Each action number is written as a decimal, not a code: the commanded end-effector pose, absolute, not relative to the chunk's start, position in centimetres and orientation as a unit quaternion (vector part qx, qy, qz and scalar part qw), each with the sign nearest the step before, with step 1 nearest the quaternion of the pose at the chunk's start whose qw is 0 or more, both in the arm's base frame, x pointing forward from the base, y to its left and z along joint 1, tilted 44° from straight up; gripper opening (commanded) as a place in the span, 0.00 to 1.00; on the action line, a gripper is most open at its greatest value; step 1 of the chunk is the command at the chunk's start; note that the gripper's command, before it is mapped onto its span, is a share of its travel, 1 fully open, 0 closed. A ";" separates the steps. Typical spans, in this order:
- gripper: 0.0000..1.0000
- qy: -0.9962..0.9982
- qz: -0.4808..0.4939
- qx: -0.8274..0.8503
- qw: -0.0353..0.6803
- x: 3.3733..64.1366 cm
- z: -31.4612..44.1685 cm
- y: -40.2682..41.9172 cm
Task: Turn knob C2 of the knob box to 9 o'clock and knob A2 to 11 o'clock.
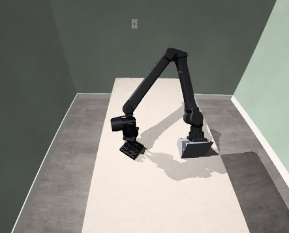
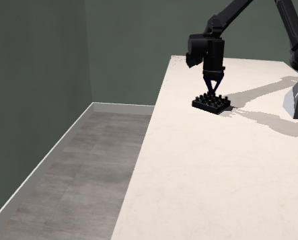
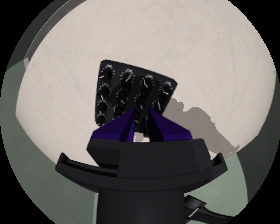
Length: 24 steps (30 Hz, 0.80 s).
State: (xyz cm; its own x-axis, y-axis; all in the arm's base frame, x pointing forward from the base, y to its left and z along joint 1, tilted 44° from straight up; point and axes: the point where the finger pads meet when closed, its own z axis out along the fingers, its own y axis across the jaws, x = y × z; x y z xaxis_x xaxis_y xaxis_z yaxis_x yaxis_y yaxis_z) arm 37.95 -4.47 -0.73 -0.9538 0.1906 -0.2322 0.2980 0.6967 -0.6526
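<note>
Bright light washes the worktop (image 1: 158, 199) (image 2: 204, 171) (image 3: 200, 45); the arm's shadow (image 1: 188, 170) (image 2: 281, 124) (image 3: 200, 125) falls hard-edged toward its right edge. The wrist view bows, its corners black.

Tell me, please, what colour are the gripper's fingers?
Purple, seen best in the wrist view.
</note>
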 end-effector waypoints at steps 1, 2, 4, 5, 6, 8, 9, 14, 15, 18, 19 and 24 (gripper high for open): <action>0.18 0.918 -0.360 0.137 0.095 38.9 -0.1 -3.7; 0.18 0.918 -0.360 0.137 0.095 38.9 -0.1 -3.7; 0.18 0.918 -0.360 0.137 0.095 38.9 -0.1 -3.7; 0.18 0.918 -0.360 0.137 0.095 38.9 -0.1 -3.7; 0.18 0.918 -0.360 0.137 0.095 38.9 -0.1 -3.7; 0.18 0.918 -0.360 0.137 0.095 38.9 -0.1 -3.7; 0.18 0.918 -0.360 0.137 0.095 38.9 -0.1 -3.7; 0.18 0.918 -0.360 0.136 0.095 39.3 -0.2 -3.6; 0.18 0.918 -0.360 0.136 0.096 39.3 -0.2 -3.5; 0.18 0.918 -0.360 0.136 0.096 39.4 -0.2 -3.5; 0.18 0.918 -0.360 0.136 0.096 39.5 -0.2 -3.5; 0.18 0.918 -0.360 0.136 0.096 39.5 -0.2 -3.5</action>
State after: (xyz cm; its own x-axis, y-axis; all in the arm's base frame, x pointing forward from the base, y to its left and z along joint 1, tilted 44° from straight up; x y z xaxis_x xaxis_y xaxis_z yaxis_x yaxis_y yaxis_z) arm 37.95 -4.47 -0.73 -0.9537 0.1908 -0.2324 0.2984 0.6966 -0.6525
